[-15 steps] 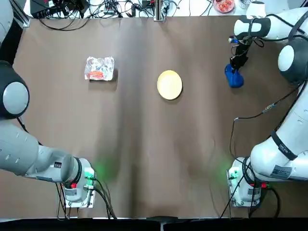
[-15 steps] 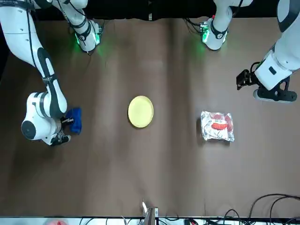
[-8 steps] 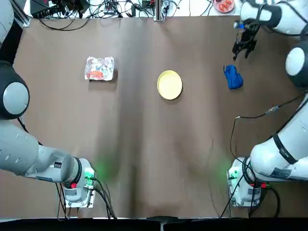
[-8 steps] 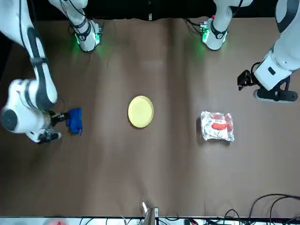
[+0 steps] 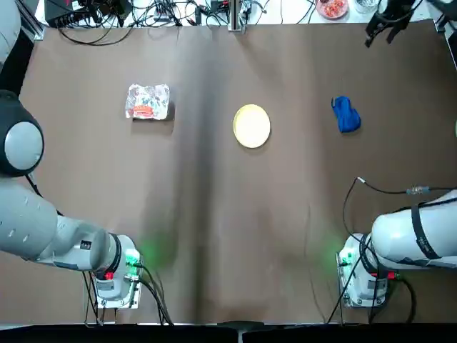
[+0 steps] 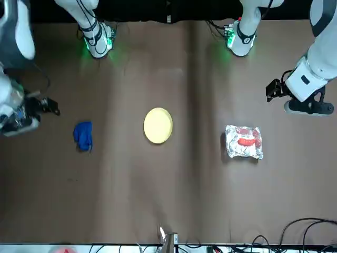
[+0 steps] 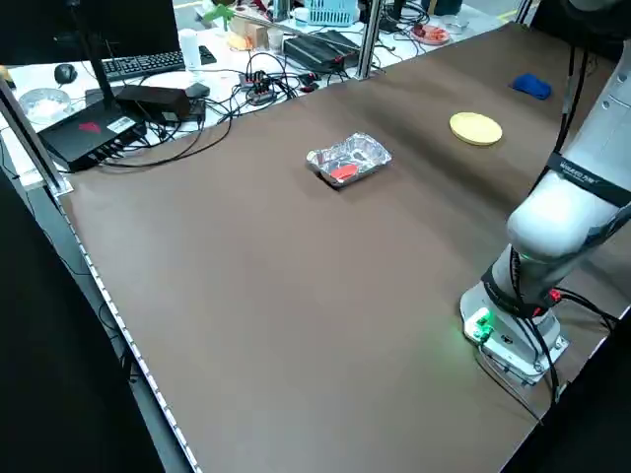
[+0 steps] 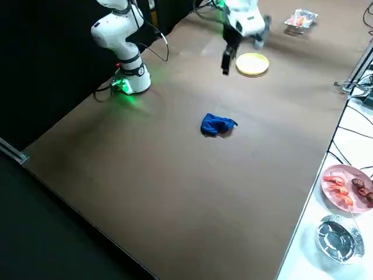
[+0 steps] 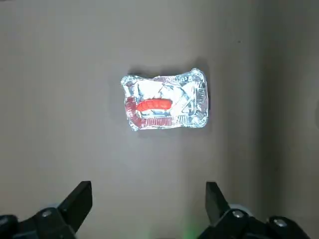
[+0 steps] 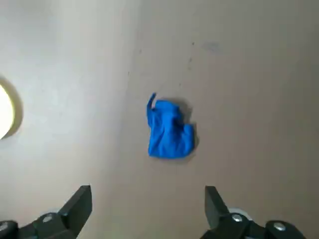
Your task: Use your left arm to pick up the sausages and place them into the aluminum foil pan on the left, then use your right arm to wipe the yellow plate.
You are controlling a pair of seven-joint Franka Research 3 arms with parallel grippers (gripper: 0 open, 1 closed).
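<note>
Just one sausage (image 9: 154, 105) (in one pan (image 9: 197, 107)), one plate (image 5: 251, 126).

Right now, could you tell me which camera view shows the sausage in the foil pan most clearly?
The left wrist view: the sausage lies large and unobstructed inside the foil pan. The top, front and left side views show only a small red patch in the pan; the right side view shows it far off, and the right wrist view not at all.
</note>
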